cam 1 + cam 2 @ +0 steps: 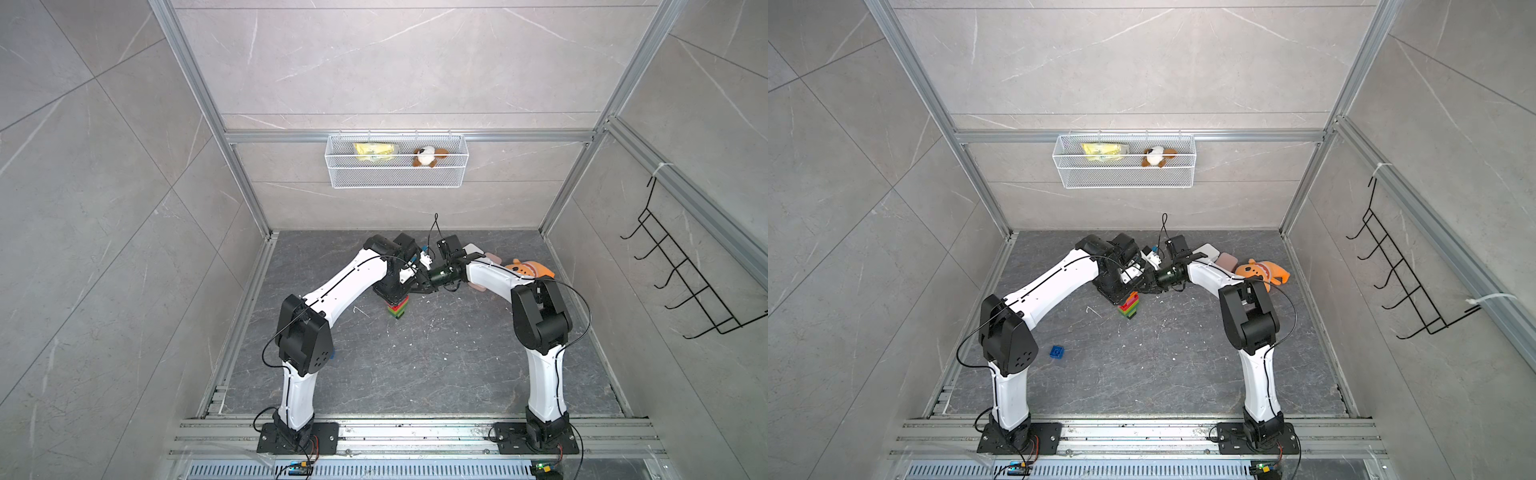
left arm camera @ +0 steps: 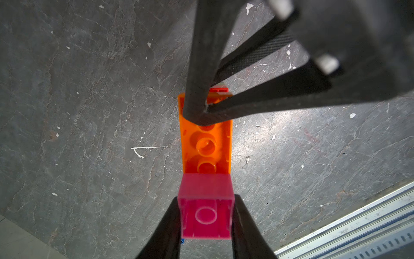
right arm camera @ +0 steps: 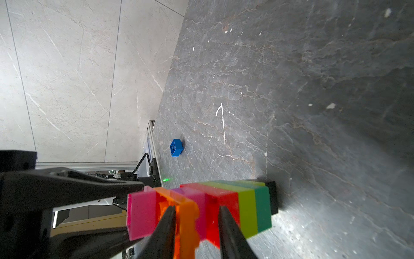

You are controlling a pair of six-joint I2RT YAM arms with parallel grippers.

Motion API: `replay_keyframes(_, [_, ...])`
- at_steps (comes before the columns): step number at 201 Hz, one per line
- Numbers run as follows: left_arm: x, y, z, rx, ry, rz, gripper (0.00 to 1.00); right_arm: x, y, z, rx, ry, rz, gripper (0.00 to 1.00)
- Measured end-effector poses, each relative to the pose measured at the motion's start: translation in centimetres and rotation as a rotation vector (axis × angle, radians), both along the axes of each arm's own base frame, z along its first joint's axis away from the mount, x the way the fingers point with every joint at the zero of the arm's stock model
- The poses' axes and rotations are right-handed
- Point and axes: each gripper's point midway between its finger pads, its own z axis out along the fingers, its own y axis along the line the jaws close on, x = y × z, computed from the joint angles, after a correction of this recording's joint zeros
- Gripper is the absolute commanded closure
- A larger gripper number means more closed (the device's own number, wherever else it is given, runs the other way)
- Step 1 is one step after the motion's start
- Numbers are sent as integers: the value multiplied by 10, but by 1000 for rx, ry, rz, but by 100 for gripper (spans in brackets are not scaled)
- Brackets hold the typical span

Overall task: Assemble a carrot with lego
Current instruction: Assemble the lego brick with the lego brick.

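At the carrot's wide top end, the left fingers clench a pink brick against the orange layer, and the right fingers clamp the stack from the side just below. Its long axis runs down to the black tip on the counter; a loose blue brick lies well away, nearer the left arm.

Top views bright, even; wrist views dim, jaws blurred, floor glare.
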Motion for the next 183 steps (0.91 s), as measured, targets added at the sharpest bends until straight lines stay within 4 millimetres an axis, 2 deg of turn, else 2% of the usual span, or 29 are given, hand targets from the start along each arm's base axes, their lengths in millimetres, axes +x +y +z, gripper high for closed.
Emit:
replay_keyframes(30, [1,1,1,-13,12,5,96,1,0,0,3,-6,0,67])
replay_keyframes(92, [2,0,3,-23,18,7,78,1,1,0,3,-8,0,67])
replay_keyframes(183, [2,0,3,-23,16,4,64,2,0,2,-8,4,-9,66])
